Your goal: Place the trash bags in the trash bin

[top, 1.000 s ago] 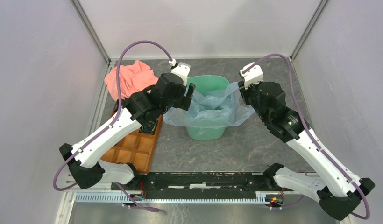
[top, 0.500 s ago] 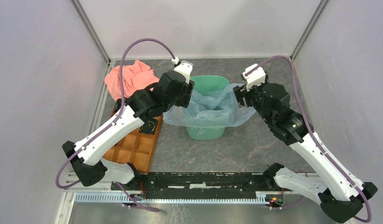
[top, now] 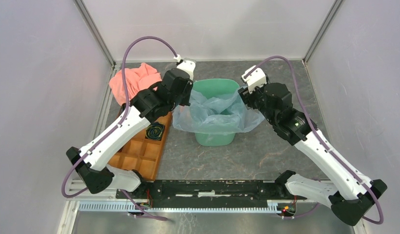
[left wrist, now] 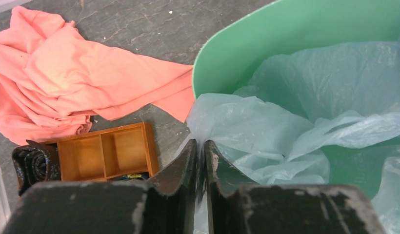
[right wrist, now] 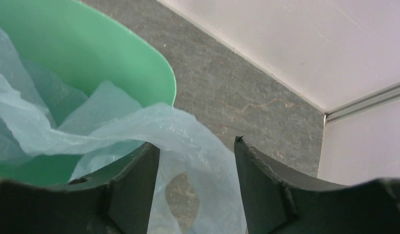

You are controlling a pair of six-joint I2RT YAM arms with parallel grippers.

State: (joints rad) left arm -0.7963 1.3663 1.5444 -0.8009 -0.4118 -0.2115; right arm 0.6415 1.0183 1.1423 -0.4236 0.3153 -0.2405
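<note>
The mint-green trash bin [top: 215,88] stands mid-table. The pale blue trash bag [top: 212,114] is draped over it, partly sunk inside and spilling over the left, front and right rim. My left gripper [left wrist: 201,145] is shut on the trash bag's left edge [left wrist: 237,124] beside the bin's left rim [left wrist: 222,63]; film runs between the pads. At the bin's right rim [right wrist: 159,73] my right gripper [right wrist: 197,146] stands open, a loose flap of bag [right wrist: 188,141] lying between its fingers, not pinched. In the top view the left gripper [top: 181,104] and right gripper [top: 243,97] flank the bin.
A salmon-pink cloth [top: 134,80] lies at the back left. An orange compartment tray [top: 142,146] with a dark round item [top: 154,131] sits left of the bin. Enclosure walls [top: 212,29] close in the back and sides.
My left gripper has closed onto the bag's left edge and moved slightly toward the back. My right gripper has let the bag's right edge go, opened, and shifted toward the bin's right rim.
</note>
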